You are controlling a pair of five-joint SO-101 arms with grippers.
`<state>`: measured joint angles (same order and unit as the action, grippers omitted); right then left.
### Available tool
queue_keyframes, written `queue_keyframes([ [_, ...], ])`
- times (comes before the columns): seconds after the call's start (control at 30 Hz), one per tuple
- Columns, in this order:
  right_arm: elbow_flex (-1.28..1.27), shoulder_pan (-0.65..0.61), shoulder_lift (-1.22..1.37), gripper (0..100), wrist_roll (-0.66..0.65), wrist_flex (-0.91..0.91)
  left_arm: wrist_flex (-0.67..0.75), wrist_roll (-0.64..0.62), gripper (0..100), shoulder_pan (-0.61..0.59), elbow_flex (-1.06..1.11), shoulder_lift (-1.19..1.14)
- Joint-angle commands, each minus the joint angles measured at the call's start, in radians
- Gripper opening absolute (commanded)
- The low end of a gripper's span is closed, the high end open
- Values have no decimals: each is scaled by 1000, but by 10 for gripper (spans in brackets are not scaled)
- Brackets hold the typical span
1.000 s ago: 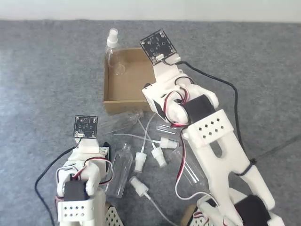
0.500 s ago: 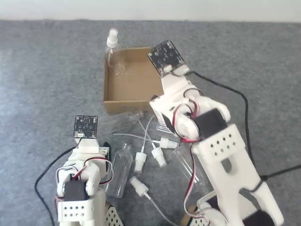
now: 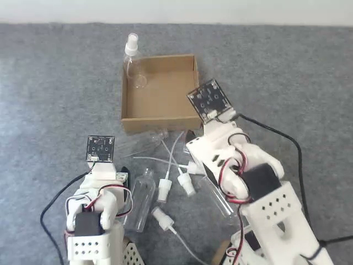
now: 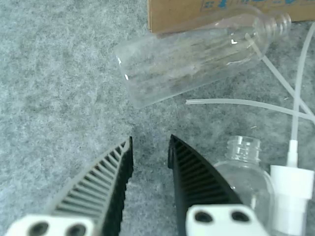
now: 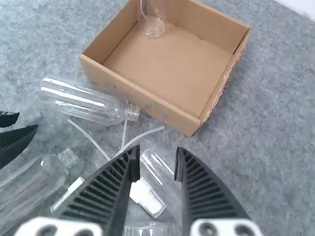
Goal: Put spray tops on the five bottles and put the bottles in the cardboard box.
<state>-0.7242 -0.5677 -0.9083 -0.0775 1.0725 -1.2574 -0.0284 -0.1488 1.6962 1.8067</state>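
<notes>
by the cardboard box's (image 3: 160, 125) near wall your right gripper (image 5: 156, 164) hangs parted above a spray top (image 5: 144, 195) for pickup, left gripper (image 4: 150, 147) parted too.

The cardboard box (image 5: 172, 64) is open except a corner bottle (image 5: 151, 24); loose bottles (image 5: 81, 104) crowd its front.

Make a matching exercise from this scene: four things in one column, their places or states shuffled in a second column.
1. capped clear plastic bottle
2. capless clear plastic bottle
3. loose white spray top
4. left gripper

A. open over the grey felt
B. lying on the felt, away from the box
C. standing in a corner of the brown cardboard box
D. lying outside, beside the box wall

Pairs: 1-C, 2-D, 3-B, 4-A
</notes>
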Motion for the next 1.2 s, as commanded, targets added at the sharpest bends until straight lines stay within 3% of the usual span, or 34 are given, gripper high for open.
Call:
queue_keyframes([
  [0.0, -8, 5, -58, 87, -2, -27, -5, 3, 108, -2, -12, 12],
  [1.17, -55, 8, -188, 85, -2, 24, -5, 3, 108, -2, -12, 12],
])
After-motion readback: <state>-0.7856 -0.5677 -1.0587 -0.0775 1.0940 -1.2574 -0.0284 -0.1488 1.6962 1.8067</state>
